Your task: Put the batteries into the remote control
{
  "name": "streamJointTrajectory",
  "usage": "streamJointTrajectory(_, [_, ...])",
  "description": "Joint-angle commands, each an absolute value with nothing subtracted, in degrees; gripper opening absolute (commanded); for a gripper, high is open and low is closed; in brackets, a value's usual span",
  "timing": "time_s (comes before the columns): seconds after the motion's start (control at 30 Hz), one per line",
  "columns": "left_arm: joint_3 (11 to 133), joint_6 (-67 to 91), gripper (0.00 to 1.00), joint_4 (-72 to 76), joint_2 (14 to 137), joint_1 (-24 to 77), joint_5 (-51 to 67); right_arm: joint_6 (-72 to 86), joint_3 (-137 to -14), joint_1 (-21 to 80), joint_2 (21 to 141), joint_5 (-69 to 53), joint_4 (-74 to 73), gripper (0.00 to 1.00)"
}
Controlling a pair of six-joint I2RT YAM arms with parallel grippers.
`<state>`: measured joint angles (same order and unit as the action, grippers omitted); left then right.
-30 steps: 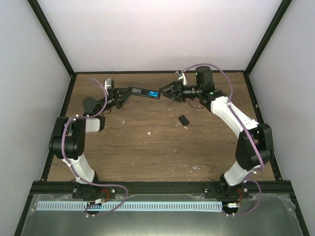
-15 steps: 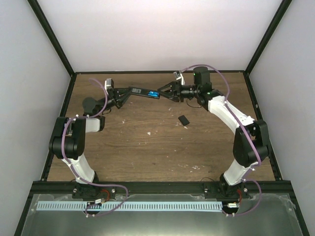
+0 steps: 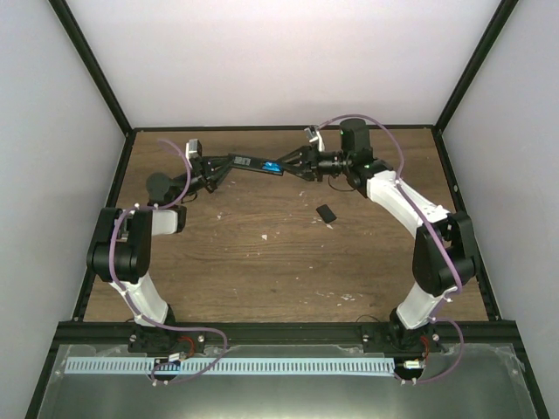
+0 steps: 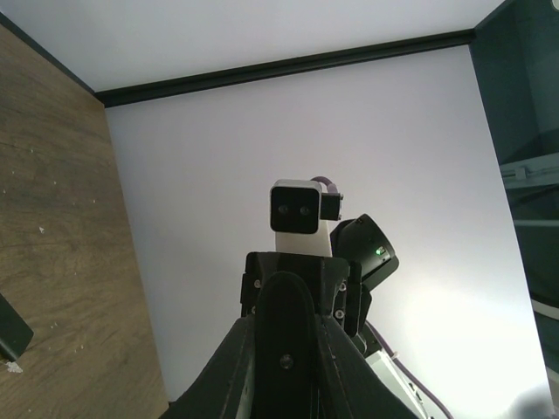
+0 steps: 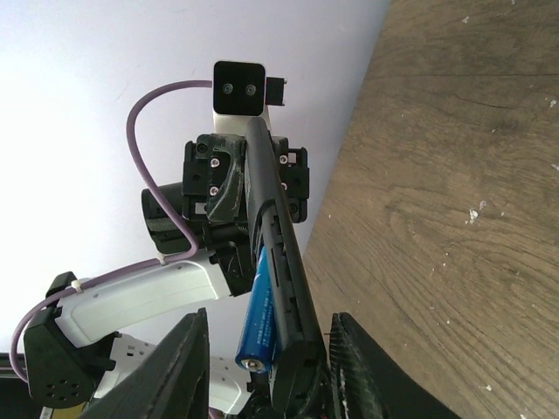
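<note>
The black remote control [image 3: 253,162] is held in the air over the far side of the table, its left end in my shut left gripper [image 3: 217,168]. In the left wrist view it shows end-on between the fingers [image 4: 289,340]. A blue battery [image 5: 259,319] lies at a slant in the open compartment of the remote [image 5: 278,253], its near end sticking out. Blue shows at the remote's right end in the top view [image 3: 272,165]. I cannot make out a second battery. My right gripper [image 5: 271,384] is open, its jaws either side of the remote's end and the battery; it shows in the top view [image 3: 293,163].
The small black cover piece [image 3: 326,213] lies on the wooden table right of centre, and shows at the left edge of the left wrist view [image 4: 10,332]. The white back wall stands just behind both grippers. Black frame posts rise at the table's corners.
My right gripper has moved left, closing in over the remote's right end. The left gripper and the remote have stayed still.
</note>
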<state>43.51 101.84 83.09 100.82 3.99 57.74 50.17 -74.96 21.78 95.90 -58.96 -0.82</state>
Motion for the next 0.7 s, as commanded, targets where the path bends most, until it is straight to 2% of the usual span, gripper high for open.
streamJointTrajectory(0.0, [44.2, 102.0, 0.00, 88.0, 101.0, 3.7, 57.7, 49.4, -76.9, 22.5, 96.4, -59.9, -0.7, 0.30])
streamJointTrajectory(0.67, [44.4, 101.7, 0.00, 88.2, 100.9, 3.6, 58.1, 49.1, -78.3, 23.4, 97.7, -59.6, -0.4, 0.21])
